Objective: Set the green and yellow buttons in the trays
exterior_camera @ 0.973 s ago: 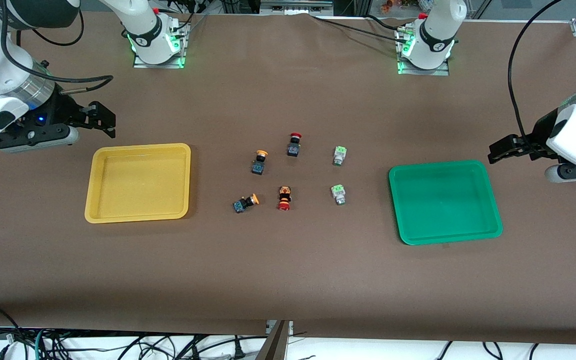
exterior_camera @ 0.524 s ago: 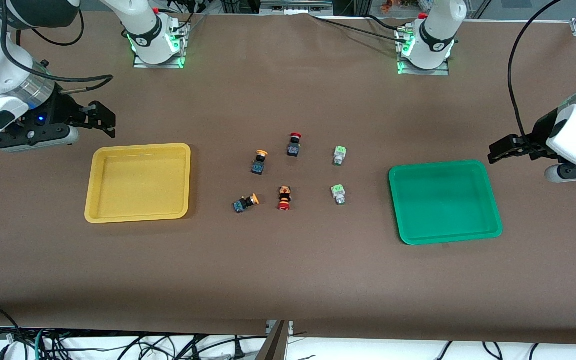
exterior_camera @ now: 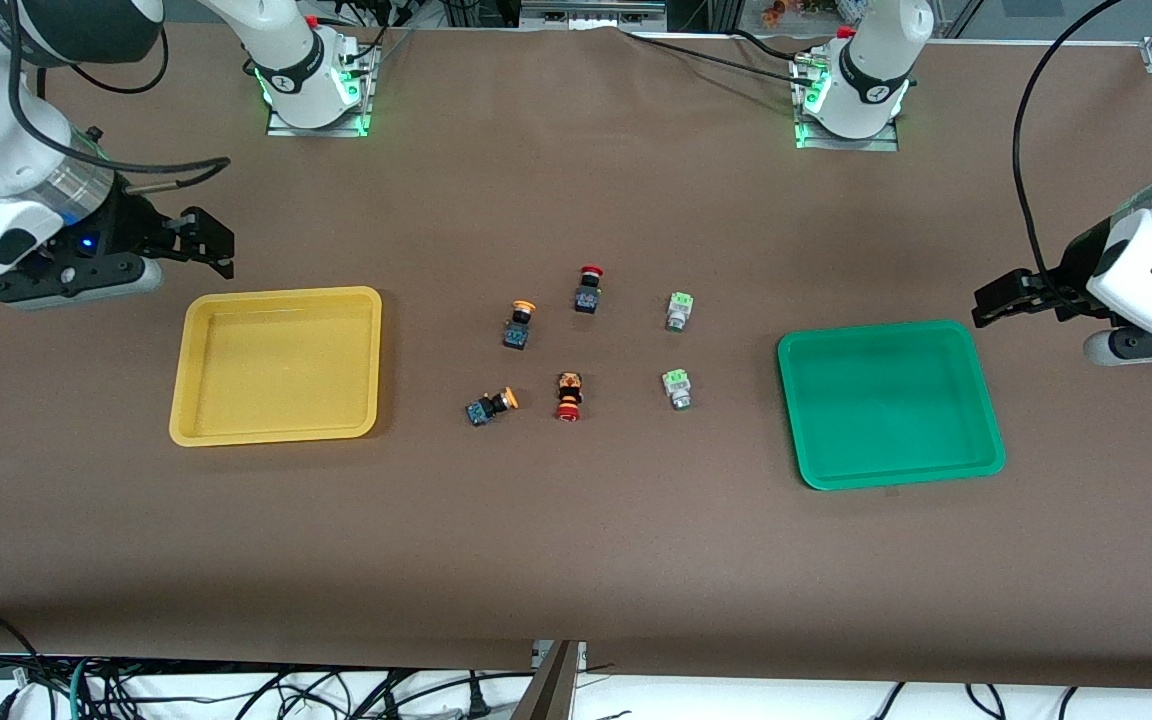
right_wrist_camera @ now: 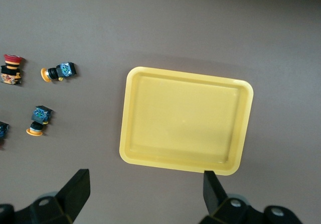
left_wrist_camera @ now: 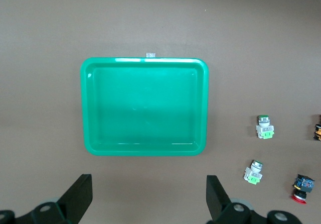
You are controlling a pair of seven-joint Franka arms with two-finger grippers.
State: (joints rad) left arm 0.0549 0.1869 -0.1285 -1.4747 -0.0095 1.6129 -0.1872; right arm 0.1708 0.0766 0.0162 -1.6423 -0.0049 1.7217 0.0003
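Two green buttons point(exterior_camera: 678, 311) point(exterior_camera: 676, 389) lie on the brown table beside the green tray point(exterior_camera: 891, 400). Two yellow buttons point(exterior_camera: 519, 324) point(exterior_camera: 491, 406) lie nearer the yellow tray point(exterior_camera: 276, 365). Both trays hold nothing. My left gripper point(exterior_camera: 996, 305) hangs open and empty over bare table by the green tray's rim. Its wrist view shows its own fingers apart point(left_wrist_camera: 149, 194), the green tray point(left_wrist_camera: 145, 106) and both green buttons point(left_wrist_camera: 265, 127) point(left_wrist_camera: 253, 172). My right gripper point(exterior_camera: 206, 240) hangs open and empty over bare table by the yellow tray's rim. Its wrist view shows its own fingers apart point(right_wrist_camera: 145, 191), the yellow tray point(right_wrist_camera: 185, 118) and both yellow buttons point(right_wrist_camera: 57, 72) point(right_wrist_camera: 39, 118).
Two red-capped black switches point(exterior_camera: 588, 289) point(exterior_camera: 569, 396) lie among the buttons, between the yellow pair and the green pair. The arm bases point(exterior_camera: 311, 85) point(exterior_camera: 851, 95) stand at the table's edge farthest from the front camera.
Both grippers have shifted only slightly in place. The buttons and trays have not moved.
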